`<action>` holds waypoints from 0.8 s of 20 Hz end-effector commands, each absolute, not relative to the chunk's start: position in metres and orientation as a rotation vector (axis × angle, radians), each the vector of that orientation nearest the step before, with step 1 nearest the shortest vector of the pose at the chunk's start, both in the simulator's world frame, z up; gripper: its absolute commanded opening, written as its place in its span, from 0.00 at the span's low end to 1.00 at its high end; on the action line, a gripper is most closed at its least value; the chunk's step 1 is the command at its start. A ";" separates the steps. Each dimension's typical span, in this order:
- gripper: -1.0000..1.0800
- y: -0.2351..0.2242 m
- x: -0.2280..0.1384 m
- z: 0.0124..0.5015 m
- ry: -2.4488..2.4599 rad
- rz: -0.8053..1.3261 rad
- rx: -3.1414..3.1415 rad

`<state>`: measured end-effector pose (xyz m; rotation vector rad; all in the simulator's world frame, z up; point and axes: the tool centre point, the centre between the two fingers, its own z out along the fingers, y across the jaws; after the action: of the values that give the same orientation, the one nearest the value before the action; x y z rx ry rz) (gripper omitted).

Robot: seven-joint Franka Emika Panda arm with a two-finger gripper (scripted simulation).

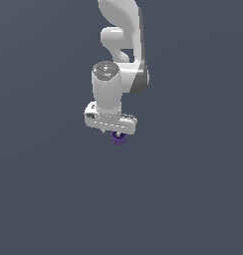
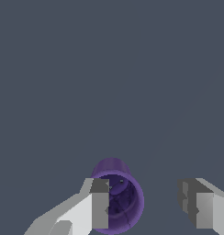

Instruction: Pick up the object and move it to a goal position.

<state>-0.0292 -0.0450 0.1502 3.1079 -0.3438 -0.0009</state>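
between the wide-spread fingers of the gripper, the cup sits off-centre, hard against one finger, mouth facing the wrist.

Cup positioned between the jaws of the gripper, hard against one finger, apart from the other; directly beneath gripper in exterior view.
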 end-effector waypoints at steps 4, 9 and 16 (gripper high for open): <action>0.62 -0.043 -0.049 0.134 -0.568 -0.001 3.081; 0.62 -0.042 -0.070 0.119 -0.788 -0.001 3.036; 0.62 -0.042 -0.092 0.106 -1.008 -0.001 2.973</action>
<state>-0.0882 -0.0419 0.1080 2.9867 -0.9647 -0.0015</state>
